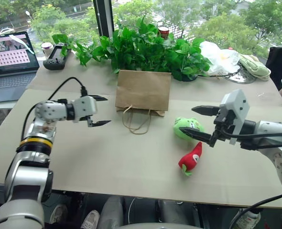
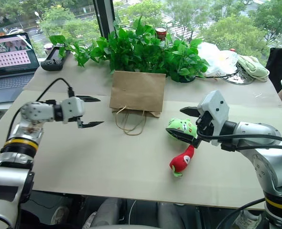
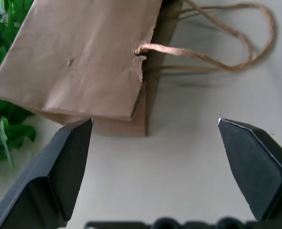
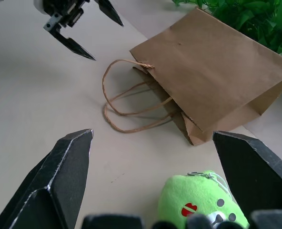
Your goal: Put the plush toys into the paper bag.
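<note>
I have the paper bag (image 1: 143,90) lying flat on the table (image 1: 107,157), mouth and cord handles (image 1: 136,121) toward me, base against the leafy plants (image 1: 141,47). No print readable on the bag. Green plush (image 1: 187,126) sits right of the bag, red chili plush (image 1: 191,160) just nearer me, both on the table. My left gripper (image 1: 100,110) hovers left of the handles, jaws wide, empty. My right gripper (image 1: 198,123) is wide open over the green plush, gripping nothing. Laptop (image 1: 10,62) screen text too small to read.
</note>
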You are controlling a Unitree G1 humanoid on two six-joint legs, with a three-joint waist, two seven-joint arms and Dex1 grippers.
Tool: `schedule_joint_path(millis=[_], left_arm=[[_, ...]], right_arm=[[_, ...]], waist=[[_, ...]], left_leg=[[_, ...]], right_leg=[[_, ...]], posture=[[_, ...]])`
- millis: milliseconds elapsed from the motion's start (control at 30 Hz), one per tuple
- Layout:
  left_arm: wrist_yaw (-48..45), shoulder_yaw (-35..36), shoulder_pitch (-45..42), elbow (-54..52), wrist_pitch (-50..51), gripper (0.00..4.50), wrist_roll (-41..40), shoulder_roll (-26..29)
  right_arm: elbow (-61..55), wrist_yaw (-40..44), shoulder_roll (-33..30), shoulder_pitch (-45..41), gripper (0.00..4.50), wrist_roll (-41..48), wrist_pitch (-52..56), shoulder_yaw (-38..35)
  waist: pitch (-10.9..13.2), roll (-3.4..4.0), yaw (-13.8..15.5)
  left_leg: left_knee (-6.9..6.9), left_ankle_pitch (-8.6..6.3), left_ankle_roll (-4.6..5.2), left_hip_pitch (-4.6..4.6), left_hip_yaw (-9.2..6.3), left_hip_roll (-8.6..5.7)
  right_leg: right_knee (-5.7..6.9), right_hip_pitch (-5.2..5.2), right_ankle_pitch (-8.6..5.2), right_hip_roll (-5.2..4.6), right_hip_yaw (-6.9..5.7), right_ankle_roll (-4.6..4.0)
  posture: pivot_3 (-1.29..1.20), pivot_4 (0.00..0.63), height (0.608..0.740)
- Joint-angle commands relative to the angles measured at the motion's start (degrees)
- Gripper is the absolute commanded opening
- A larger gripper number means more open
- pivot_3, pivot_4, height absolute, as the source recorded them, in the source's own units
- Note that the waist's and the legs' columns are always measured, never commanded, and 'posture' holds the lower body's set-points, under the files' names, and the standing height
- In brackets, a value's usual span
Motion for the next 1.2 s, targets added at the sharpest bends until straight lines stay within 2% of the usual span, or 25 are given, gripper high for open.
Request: schedule_joint_path(millis=[33, 167, 467, 567, 767, 900, 1200], left_arm=[[10.88, -3.47, -5.4, 7.03, -8.66, 4.5, 8.14, -1.88], [17.02, -4.45, -9.6, 12.71, -9.34, 4.5, 10.37, -5.66], [15.83, -3.7, -12.16, 16.39, -10.59, 4.5, 9.42, -7.95], [14.83, -3.76, -11.92, 16.54, -10.68, 3.77, 9.38, -8.03], [13.84, -3.54, -11.5, 16.73, -10.83, 1.4, 9.15, -8.41], [13.49, -3.54, -11.4, 16.77, -10.96, 0.01, 9.2, -8.45], [8.7, -1.22, -10.53, 15.45, -10.25, 0.01, 5.45, -8.51]], right_arm=[[-3.47, -2.93, 0.36, 0.0, 4.44, 1.39, 1.45, -1.47], [-5.5, -5.44, 1.2, 0.68, 4.44, 2.17, 2.75, -1.9], [-7.18, -9.31, 2.27, 1.15, 4.44, 2.91, 3.49, -1.64], [-7.13, -9.88, 2.34, 1.16, 4.5, 2.91, 3.31, -1.31], [-6.63, -10.33, 2.28, 1.02, 4.5, 2.77, 2.9, -0.93], [-6.48, -10.6, 2.42, 0.75, 4.5, 2.61, 2.79, -0.52], [-5.3, -11.18, 3.11, 0.18, 4.5, 1.3, 1.86, 1.44]], waist=[[0.0, -0.01, -0.07], [0.01, -0.02, -0.47], [0.01, -0.02, -0.64], [0.01, -0.02, -0.57], [0.01, -0.02, -0.48], [0.01, -0.02, -0.5], [0.01, -0.02, -0.53]], left_leg=[[0.0, 0.0, 0.0, -0.01, 0.0, -0.01], [-0.01, 0.0, 0.01, 0.03, -0.01, -0.01], [0.0, 0.0, 0.0, 0.05, -0.04, -0.03], [0.01, 0.0, 0.0, 0.04, -0.04, -0.04], [0.01, 0.0, 0.0, 0.04, -0.04, -0.04], [0.01, 0.0, 0.0, 0.04, -0.04, -0.04], [0.02, 0.0, 0.0, 0.04, -0.04, -0.04]], right_leg=[[-0.01, 0.0, 0.0, 0.0, 0.0, 0.01], [0.03, -0.01, 0.0, 0.01, 0.01, 0.02], [0.06, 0.0, -0.01, 0.01, 0.0, 0.04], [0.06, 0.0, -0.01, 0.01, 0.0, 0.04], [0.06, 0.0, -0.01, 0.0, 0.0, 0.04], [0.06, 0.0, -0.01, 0.0, 0.0, 0.04], [0.07, 0.0, -0.01, 0.0, 0.0, 0.04]], posture=[[0.0, 0.15, 0.713], [0.0, 0.15, 0.713], [0.0, 0.15, 0.713], [0.0, 0.15, 0.713], [0.0, 0.15, 0.713], [0.0, 0.15, 0.713], [0.0, 0.15, 0.713]])
